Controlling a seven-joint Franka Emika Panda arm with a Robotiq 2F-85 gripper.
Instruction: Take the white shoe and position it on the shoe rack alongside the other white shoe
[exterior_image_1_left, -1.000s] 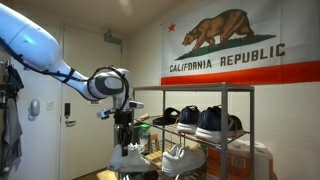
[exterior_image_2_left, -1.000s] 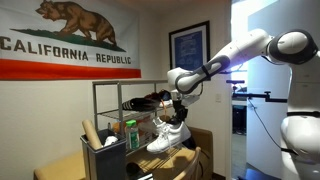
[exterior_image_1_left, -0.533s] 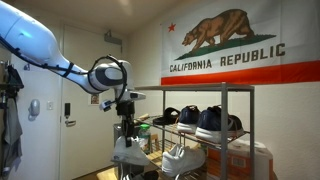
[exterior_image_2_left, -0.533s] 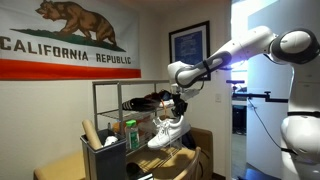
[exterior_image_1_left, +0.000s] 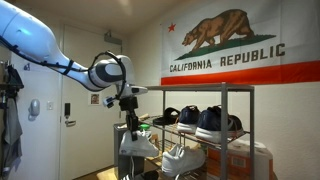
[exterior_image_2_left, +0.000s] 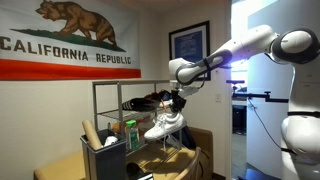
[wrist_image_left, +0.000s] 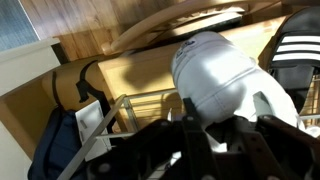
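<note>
The jaws are clenched on the white shoe (exterior_image_1_left: 138, 146), taking it from above near its opening. In the wrist view its pale heel (wrist_image_left: 215, 85) bulges out just beyond the dark jaws. The shoe hangs in the air, tilted, just off the open end of the rack (exterior_image_1_left: 226, 130) and touching none of its shelves; in an exterior view (exterior_image_2_left: 165, 124) it sits in front of the rack's rails, below the top one.

So the pick-up looks done and the carry is nearly there — the placing is what remains. The other white shoe (exterior_image_1_left: 183, 158) lies on the rack's lower shelf, just beside the held one and a little lower, with dark sneakers (exterior_image_1_left: 215, 120) on the shelf above it. I judge the shoe must travel in over that lower shelf, level out next to its twin, and be let go.
</note>
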